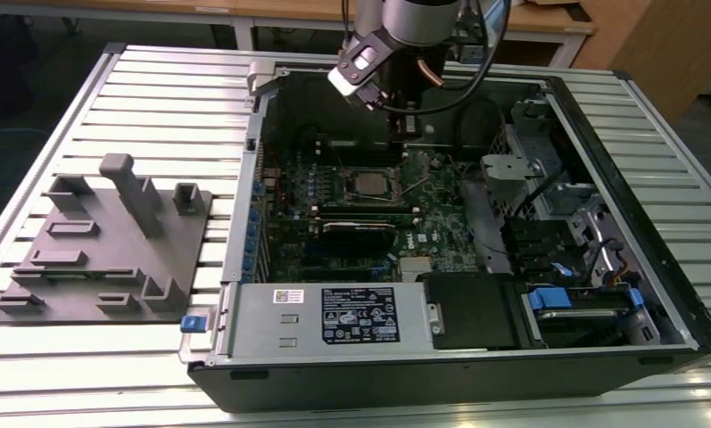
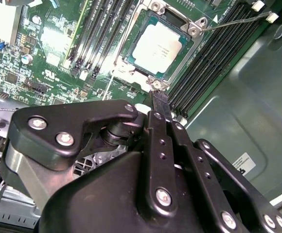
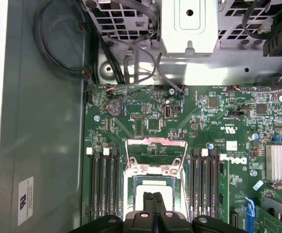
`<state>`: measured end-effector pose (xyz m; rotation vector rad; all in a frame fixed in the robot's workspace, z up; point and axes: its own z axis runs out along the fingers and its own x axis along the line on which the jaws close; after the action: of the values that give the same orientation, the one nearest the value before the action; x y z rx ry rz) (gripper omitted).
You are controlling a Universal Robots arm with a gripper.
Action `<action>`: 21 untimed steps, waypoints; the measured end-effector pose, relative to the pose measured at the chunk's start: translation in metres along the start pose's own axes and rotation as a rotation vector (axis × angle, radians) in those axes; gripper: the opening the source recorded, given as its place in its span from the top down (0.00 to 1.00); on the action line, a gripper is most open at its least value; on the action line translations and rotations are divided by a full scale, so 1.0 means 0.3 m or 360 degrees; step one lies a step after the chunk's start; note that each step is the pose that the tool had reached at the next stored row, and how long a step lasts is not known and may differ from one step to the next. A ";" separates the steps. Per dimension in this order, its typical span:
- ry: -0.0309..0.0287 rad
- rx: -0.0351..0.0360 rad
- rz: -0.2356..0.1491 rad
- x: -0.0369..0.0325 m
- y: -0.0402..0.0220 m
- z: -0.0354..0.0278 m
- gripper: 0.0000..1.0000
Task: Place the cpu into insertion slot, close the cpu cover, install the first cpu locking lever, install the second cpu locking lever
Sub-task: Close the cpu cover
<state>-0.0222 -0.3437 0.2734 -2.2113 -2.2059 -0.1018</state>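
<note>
The cpu lies flat in its socket on the green motherboard, its silver top bare; it also shows in the exterior view and beside the fingers in the first wrist view. The cpu cover, a thin silver frame, stands raised at the socket's far edge. One wire locking lever sticks out sideways from a socket corner, unlatched. My gripper hangs just over the socket, shut with nothing between its fingers; its tip is close to a socket corner tab. The arm reaches down into the case.
Memory slots flank the socket on both sides. A finned heatsink sits nearby, and a metal drive cage with loose cables lies beyond the board. The labelled power supply fills the case's near side. A grey fixture lies outside.
</note>
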 end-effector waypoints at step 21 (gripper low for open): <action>0.00000 0.0000 0.0000 0.000 0.015 0.001 0.89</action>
<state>-0.0178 -0.3437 0.2734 -2.2113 -2.2060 -0.1018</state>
